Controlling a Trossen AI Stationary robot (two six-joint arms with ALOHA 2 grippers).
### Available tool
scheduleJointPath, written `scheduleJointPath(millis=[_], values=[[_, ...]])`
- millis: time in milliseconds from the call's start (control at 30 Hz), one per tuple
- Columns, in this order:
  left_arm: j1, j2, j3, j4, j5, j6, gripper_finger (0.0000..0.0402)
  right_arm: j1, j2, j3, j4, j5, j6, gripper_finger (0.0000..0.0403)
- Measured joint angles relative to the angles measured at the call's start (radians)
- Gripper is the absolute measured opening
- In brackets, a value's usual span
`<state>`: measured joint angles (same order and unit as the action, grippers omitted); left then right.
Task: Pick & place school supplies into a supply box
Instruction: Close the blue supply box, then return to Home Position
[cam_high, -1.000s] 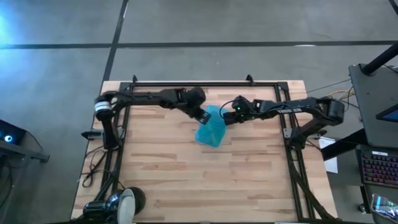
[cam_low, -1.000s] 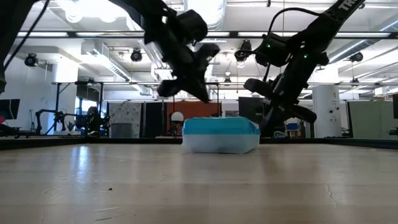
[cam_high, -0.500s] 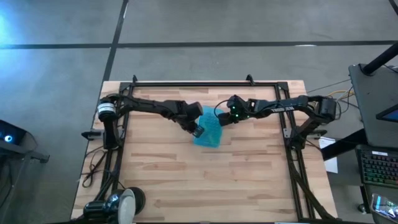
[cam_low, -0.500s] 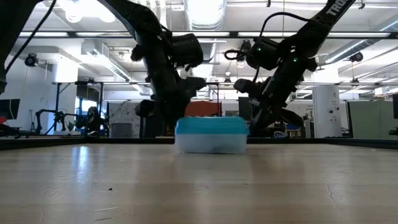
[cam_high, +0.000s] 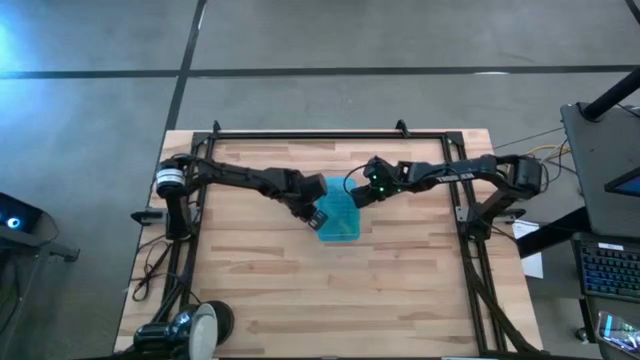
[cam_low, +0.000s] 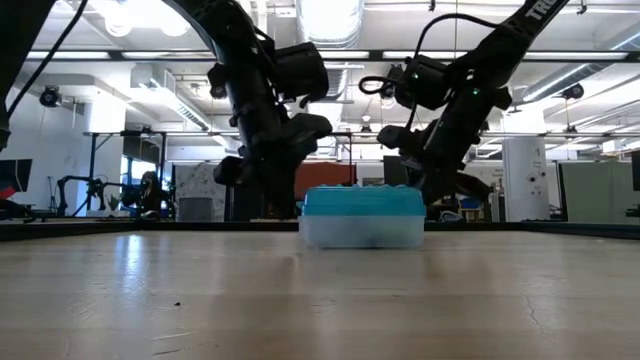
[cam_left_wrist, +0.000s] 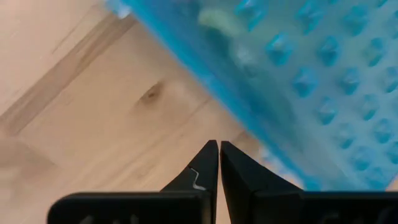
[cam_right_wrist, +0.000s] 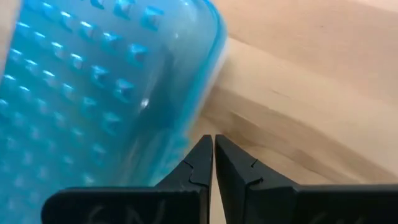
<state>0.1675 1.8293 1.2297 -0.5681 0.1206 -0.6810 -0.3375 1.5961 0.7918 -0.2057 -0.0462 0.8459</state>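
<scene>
The supply box (cam_high: 339, 216), lid shut and teal side up, lies near the table (cam_high: 260, 290) centre. No readable writing shows on it. The left gripper (cam_high: 315, 214), fingertips pressed together, sits at its nine o'clock edge; the right gripper (cam_high: 356, 195), likewise pinched together, at its one o'clock corner.

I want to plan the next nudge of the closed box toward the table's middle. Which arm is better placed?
Probably the left: its shut gripper sits at the blue box's side; the right gripper, also shut, is at its far corner.
</scene>
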Motion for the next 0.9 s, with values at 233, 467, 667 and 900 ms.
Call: scheduleJointPath(millis=[233,467,667,900], values=[[-0.005,-0.125,-0.004,-0.019,-0.167,0.051,0.0002,0.035,-0.126,-0.003,-0.031,0.130,-0.151,0.0011],[-0.016,-0.394,-0.173,0.326,-0.168,0.233,0.0002,0.135,-0.426,-0.035,0.020,0.151,-0.546,0.0011],[-0.023,-0.695,-0.401,0.466,-0.220,0.234,0.0002,0.248,-0.709,-0.046,-0.154,0.428,-0.463,0.0011],[-0.027,-0.949,-0.554,0.503,-0.414,0.056,0.0002,0.380,-0.953,-0.070,-0.321,0.801,-0.073,0.0011]])
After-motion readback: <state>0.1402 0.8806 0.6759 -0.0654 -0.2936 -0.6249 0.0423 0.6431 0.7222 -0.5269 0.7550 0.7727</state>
